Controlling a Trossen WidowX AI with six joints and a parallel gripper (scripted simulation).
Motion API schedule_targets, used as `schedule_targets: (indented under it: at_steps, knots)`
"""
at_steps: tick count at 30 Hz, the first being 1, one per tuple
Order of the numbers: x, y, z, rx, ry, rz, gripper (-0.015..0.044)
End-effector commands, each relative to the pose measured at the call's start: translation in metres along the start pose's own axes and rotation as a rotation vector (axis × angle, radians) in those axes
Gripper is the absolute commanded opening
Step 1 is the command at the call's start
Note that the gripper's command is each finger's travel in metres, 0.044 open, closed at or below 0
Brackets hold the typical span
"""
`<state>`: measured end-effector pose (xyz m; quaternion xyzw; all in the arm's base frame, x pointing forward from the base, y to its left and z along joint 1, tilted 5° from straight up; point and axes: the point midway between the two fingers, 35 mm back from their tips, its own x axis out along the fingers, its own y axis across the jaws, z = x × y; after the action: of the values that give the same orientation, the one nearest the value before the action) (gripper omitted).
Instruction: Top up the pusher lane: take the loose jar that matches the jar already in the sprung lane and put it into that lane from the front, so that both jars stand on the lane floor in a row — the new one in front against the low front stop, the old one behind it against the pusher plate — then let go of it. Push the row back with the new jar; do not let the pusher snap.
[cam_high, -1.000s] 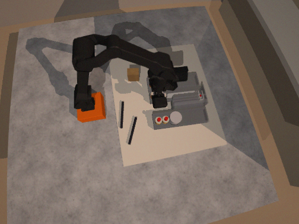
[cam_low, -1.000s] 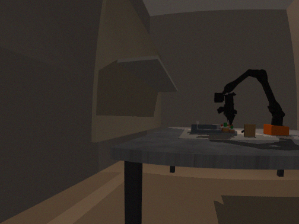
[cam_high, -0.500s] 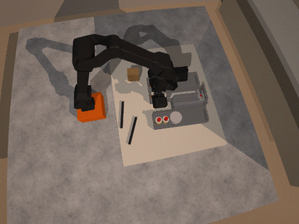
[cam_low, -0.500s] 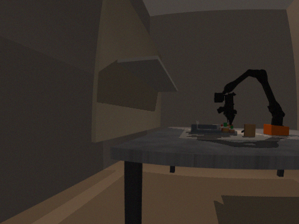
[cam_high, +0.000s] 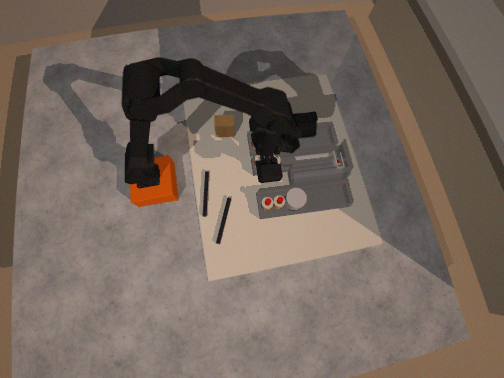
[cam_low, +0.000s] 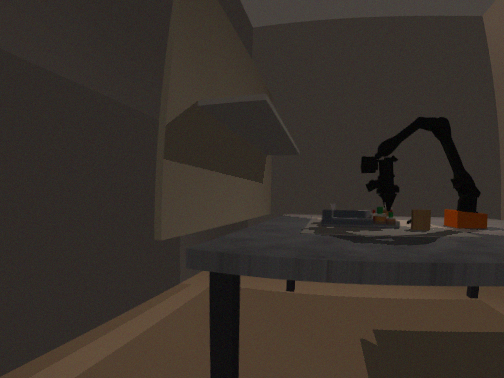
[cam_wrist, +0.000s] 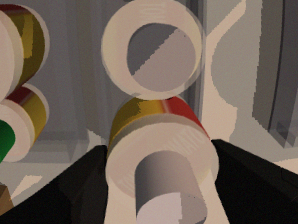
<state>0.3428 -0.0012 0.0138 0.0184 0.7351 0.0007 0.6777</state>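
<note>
My gripper (cam_high: 268, 171) (cam_low: 389, 206) (cam_wrist: 158, 152) is shut on a jar (cam_wrist: 156, 129) with a red and yellow band and a cream lid; it fills the lower middle of the wrist view. In the top view the gripper hides this jar and hangs at the left end of the grey pusher lane (cam_high: 315, 164). A small red mark (cam_high: 339, 161) shows at the lane's right end. Just beyond the held jar stands a cream-rimmed round jar (cam_wrist: 153, 46) (cam_high: 296, 197). Two red-topped jars (cam_high: 268, 201) (cam_high: 280, 201) stand in the grey tray (cam_high: 325, 197) below the lane.
A brown box (cam_high: 224, 125) (cam_low: 421, 219) stands behind the gripper. Two dark bars (cam_high: 205, 192) (cam_high: 223, 220) lie on the cream mat (cam_high: 280, 250). The arm's orange base block (cam_high: 162, 187) (cam_low: 465, 218) is at the left. More banded jars (cam_wrist: 20, 36) show at the wrist view's left edge.
</note>
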Motion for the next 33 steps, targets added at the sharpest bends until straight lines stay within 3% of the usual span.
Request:
schedule_targets:
  at_steps: [1, 33]
  knots:
    - [-0.0031, 0.0005, 0.0083, 0.002, -0.029, 0.003, 0.0]
    - [-0.0031, 0.0005, 0.0123, 0.002, -0.03, 0.003, 0.0]
